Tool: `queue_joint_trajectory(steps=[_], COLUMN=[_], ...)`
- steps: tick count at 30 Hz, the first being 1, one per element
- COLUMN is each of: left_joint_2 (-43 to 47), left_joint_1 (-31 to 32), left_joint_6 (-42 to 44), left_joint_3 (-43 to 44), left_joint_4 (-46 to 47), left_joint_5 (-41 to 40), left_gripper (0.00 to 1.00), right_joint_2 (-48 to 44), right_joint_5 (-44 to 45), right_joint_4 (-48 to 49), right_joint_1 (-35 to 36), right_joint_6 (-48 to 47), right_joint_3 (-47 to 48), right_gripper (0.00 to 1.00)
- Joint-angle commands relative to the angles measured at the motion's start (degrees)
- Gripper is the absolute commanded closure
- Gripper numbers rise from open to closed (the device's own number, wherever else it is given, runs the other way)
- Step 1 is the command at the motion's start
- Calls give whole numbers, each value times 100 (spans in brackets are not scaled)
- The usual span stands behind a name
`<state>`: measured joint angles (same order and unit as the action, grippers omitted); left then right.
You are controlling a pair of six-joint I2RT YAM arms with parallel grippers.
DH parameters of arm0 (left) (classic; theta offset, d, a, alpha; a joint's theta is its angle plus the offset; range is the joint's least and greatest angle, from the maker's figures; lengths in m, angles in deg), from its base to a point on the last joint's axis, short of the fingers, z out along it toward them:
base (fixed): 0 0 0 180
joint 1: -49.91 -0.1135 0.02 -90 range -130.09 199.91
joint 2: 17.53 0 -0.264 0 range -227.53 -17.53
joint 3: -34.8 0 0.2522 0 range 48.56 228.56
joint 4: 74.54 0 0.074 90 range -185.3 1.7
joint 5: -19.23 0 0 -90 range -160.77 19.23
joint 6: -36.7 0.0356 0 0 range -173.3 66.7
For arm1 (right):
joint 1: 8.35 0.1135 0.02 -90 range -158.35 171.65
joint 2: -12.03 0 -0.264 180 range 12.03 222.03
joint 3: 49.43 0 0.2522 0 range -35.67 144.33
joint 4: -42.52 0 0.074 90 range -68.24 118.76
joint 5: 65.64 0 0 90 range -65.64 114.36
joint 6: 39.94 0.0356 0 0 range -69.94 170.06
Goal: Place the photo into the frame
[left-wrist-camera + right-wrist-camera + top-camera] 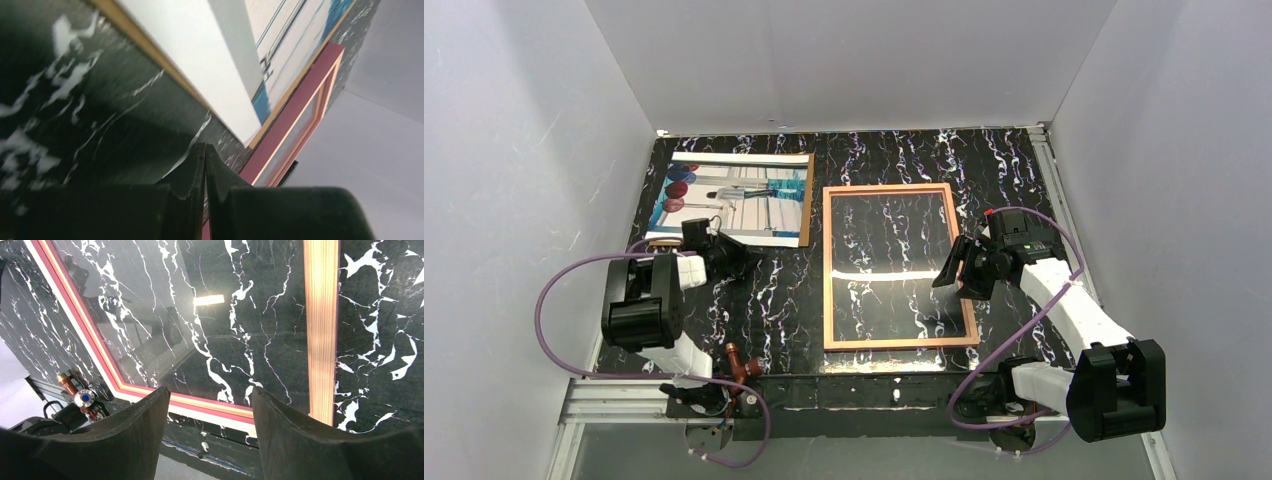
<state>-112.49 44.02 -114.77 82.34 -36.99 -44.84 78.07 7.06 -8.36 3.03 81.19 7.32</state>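
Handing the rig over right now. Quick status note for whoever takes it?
Left claw: shut, nothing visible in it, low by the photo's near edge.
Right claw: open, empty, over the frame's right rail.
Photo: face up at far left, on the brown backing board.
Frame: mid-table, copper back up, pane bare.
Done: nothing placed.
Left: grasp the photo and lay it in the frame.

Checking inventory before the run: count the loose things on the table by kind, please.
Photo: 1
Frame: 1
Brown board: 1
Total: 3
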Motion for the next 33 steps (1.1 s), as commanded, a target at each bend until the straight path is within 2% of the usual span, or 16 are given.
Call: queue_joint_trajectory(steps=[1,5,8,9,11,14,18,24,33], left_joint_2=[839,1379,1542,1484,1268,875,316,-658,-1989], left_joint_1=[4,139,460,610,967,1422,1798,2392,2971], left_joint_6=[727,1523,2424,2919,3661,4496,4977,5722,6296], left_joint_3=[-130,236,743,1076,1572,2464,3282,4415,5502], left_joint_4=[-1141,-2220,-3158,-3462,-4204,-5229,-6032,-7045,-7605], left_joint_5=[-212,-304,-482,-495,-539,-864,-1269,-2246,-3298], left_gripper=[100,100,100,93,66,35,16,11,14], right_joint_2=[-114,-26,158,228,353,508,664,717,731], right_joint_5=[-208,-282,-282,-253,-216,-196,-198,-160,-156], right_joint_4=[165,294,325,316,326,408,502,564,583], right_joint_1=[33,128,300,377,499,668,808,875,880], right_joint_6=[23,119,168,179,223,302,374,410,349], right_joint_3=[189,270,446,525,648,744,782,678,497], right_gripper=[31,32,32,32,31,31,31,31,31])
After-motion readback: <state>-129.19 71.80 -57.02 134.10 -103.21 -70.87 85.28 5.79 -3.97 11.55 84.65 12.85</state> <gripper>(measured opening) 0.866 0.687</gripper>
